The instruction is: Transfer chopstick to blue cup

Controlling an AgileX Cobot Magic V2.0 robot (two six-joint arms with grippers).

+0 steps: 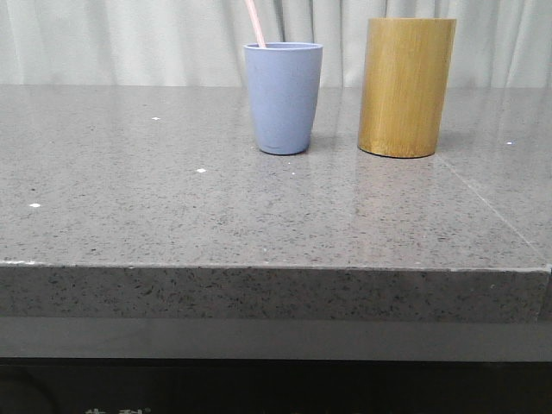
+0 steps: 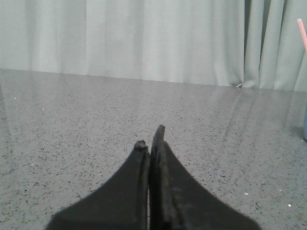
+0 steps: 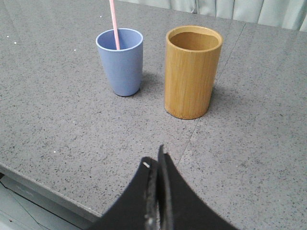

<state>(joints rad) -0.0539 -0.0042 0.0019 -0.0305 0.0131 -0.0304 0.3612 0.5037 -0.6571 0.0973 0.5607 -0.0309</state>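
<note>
— Stone first? Table (image 1: 129, 207): gray, speckled, smooth and a bit shiny, with a straight thick front edge.

— And on the left side of it?

— Left gripper (image 2: 150, 142) over bare table. Two black fingers, curved like horns, pressed tight together at the tips. Nothing held.

— Next along?

— Blue cup (image 1: 283, 99), standing upright near the back of the table. Soft pale blue, not shiny, round, no handle, a little narrower at the bottom.

— And the stick?

— Chopstick (image 1: 254, 23), sitting inside the blue cup. Very thin, straight, pale pink. Standing up on end, long way nearly up and down, top leaning a little to the left and going out past the top of the front view. Bottom end hidden down in the cup.

— Then?

— Bamboo cup (image 1: 406, 86) just to the right, close by but not touching. Tan, woody lines, straight sides, taller and wider. Looks hollow from above.

— Last one?

— Right gripper (image 3: 155, 165), on the near side of both cups. Same black fingers, shut tight, holding nothing.
</note>
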